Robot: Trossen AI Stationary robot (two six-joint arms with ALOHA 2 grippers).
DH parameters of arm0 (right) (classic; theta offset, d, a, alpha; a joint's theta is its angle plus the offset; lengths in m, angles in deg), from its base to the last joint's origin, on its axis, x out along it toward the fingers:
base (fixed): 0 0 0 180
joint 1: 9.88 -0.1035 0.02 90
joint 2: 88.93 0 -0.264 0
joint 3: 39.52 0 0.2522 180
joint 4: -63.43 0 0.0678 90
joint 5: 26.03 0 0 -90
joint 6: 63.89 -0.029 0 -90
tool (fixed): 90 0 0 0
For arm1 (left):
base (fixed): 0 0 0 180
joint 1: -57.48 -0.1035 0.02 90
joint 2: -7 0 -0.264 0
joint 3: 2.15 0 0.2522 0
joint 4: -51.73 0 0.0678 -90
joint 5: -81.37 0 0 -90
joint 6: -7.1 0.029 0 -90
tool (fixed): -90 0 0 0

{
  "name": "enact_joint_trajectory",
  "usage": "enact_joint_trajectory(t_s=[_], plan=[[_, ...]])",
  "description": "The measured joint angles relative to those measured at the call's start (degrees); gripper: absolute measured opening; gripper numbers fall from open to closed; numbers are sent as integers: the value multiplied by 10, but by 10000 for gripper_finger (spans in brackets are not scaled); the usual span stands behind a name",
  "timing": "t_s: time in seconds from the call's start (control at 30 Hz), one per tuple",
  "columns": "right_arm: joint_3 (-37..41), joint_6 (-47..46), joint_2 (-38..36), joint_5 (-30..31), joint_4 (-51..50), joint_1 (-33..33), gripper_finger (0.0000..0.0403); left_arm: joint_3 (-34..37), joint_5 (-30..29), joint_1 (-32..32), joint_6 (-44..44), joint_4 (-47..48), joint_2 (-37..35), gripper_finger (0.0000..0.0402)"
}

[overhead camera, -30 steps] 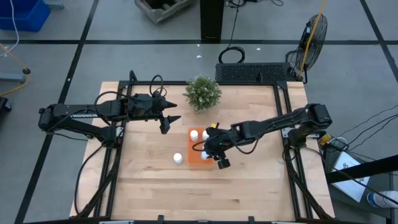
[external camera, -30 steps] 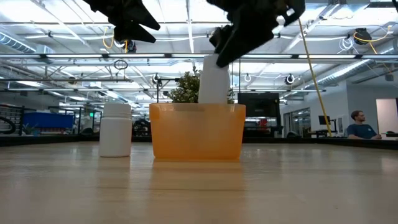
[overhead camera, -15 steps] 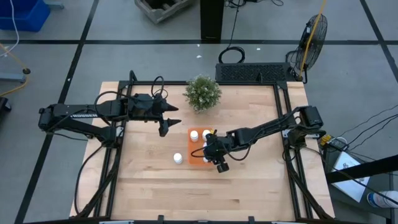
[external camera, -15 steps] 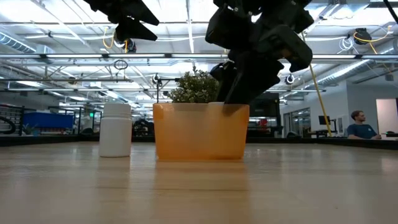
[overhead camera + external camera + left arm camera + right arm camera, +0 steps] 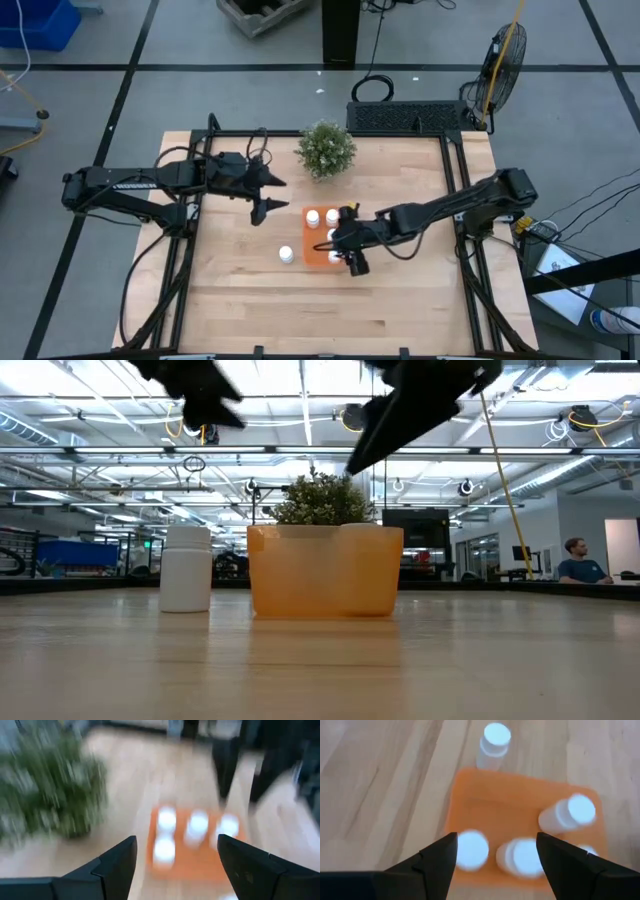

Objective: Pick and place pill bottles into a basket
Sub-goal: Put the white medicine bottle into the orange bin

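Right wrist view | deep orange tray (image 5: 520,810) | white cylindrical bottles (image 5: 570,815)

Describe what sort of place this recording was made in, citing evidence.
Probably a large industrial lab or workshop: exposed ceiling trusses with strip lights, a black floor fan beside the wooden table, and a person seated at a far workstation.

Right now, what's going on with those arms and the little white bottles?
Right gripper open, empty, above the orange tray. Left gripper open, hovering near the plant. Four bottles in tray; one bottle standing on the table beside it. Nothing blocking.
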Motion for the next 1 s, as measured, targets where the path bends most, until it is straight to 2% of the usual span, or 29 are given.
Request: enact_joint_trajectory(t_s=[0.1,0.17,0.37,0.5,0.6,0.7,0.8,1.0], plan=[[15,-11,-30,2,-35,-17,254,2,-4,13,6,94,0,283],[38,-20,-49,0,-46,-29,248,18,-3,24,-4,108,0,283],[125,-94,-122,-2,-56,-58,246,74,-2,101,-83,23,-2,283],[174,-143,-180,-5,-54,-73,251,84,-55,189,-124,-21,19,282],[200,-159,-213,-10,-56,-78,253,83,-96,249,-72,-40,39,282],[214,-160,-232,-30,-55,-77,253,83,-95,282,-3,-54,65,282],[219,-160,-235,-34,-63,-69,253,82,-78,289,56,-65,88,282],[219,-187,-234,-35,-69,-57,253,83,-167,278,99,-42,120,283]])
